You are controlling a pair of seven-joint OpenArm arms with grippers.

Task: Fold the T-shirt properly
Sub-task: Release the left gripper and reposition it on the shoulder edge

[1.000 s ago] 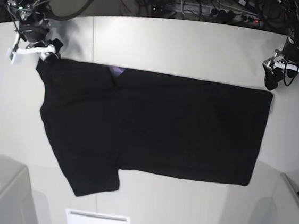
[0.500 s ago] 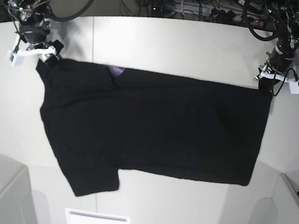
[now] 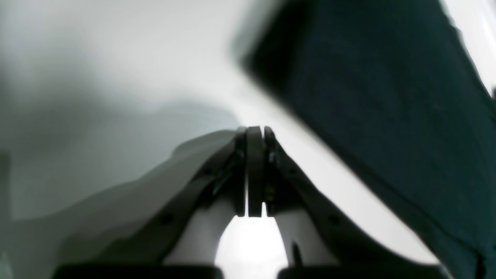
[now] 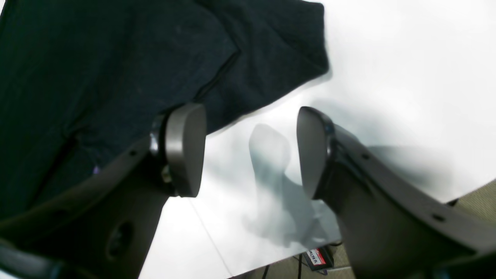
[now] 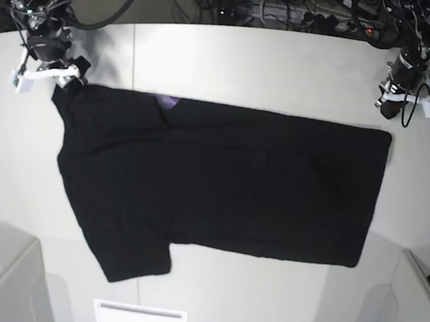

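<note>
T-shirt [image 5: 220, 181]: black, spread flat across the middle of the white table [image 5: 271, 67], its hem toward the base view's right, 1 short sleeve [image 5: 139, 257] projecting toward the near edge; a small purple patch [image 5: 167, 101] is seen at the far edge near the collar; the cloth is shown dark and out of focus in the left wrist view [image 3: 387, 85] and creased at a corner in the right wrist view [image 4: 116, 58]. Left gripper [image 3: 254, 133]: jaws pressed together with nothing between them, held over bare table beside the hem corner, apart from the cloth. Right gripper [image 4: 250, 151]: jaws set wide, 1 pad [image 4: 186, 149] over the shirt's edge, nothing gripped. Cables [image 5: 307, 13] are noted behind the table.
</note>
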